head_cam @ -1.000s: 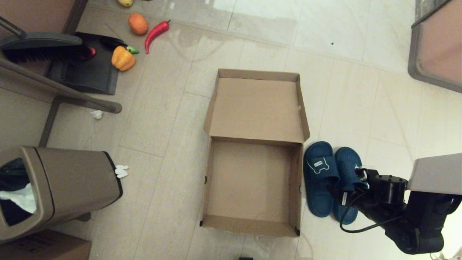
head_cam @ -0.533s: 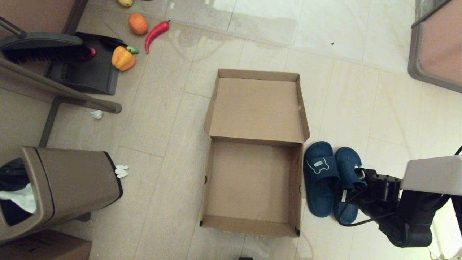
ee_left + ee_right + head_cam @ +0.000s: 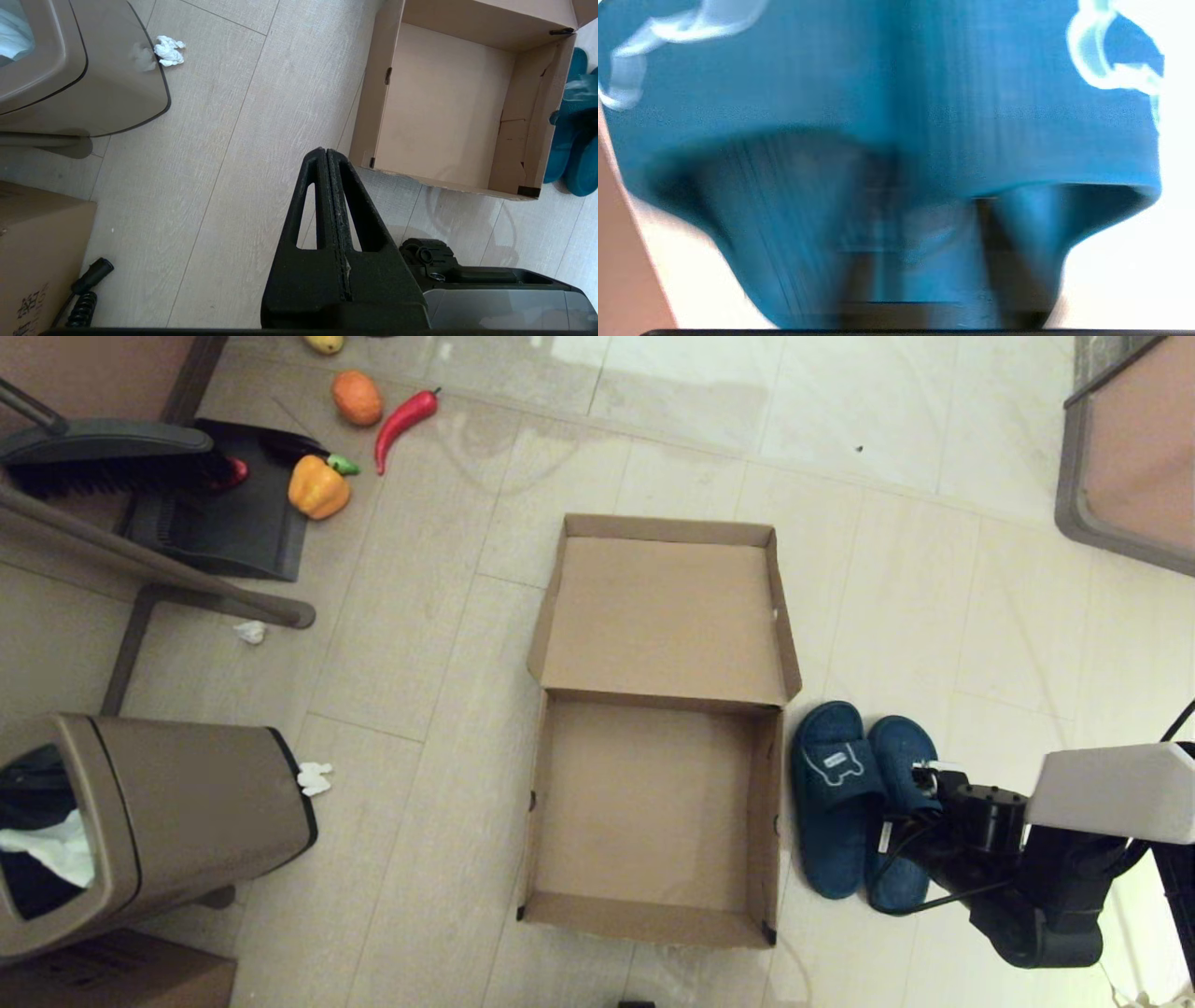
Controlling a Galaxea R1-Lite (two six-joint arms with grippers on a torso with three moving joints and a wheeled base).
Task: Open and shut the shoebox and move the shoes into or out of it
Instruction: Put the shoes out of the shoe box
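a: where's the open room around the shoebox [image 3: 653, 803]?

b: its inside is bare cardboard, open from above. the lid [image 3: 665, 616] lies folded back on the far side, so that edge is blocked. wide bare floor [image 3: 420, 784] on the robot's left of it, up to the trash bin [image 3: 159, 821].

a: and the right?

b: tight. the shoes [image 3: 859, 803] sit side by side just beside the box's right wall, and the right gripper [image 3: 910, 784] with its cable is right over them. the box wall stands between shoes and interior.

a: left arm?

b: left gripper [image 3: 327, 186] hangs over bare floor near the box's near left corner, a printed cardboard box [image 3: 37, 261] off to its side.
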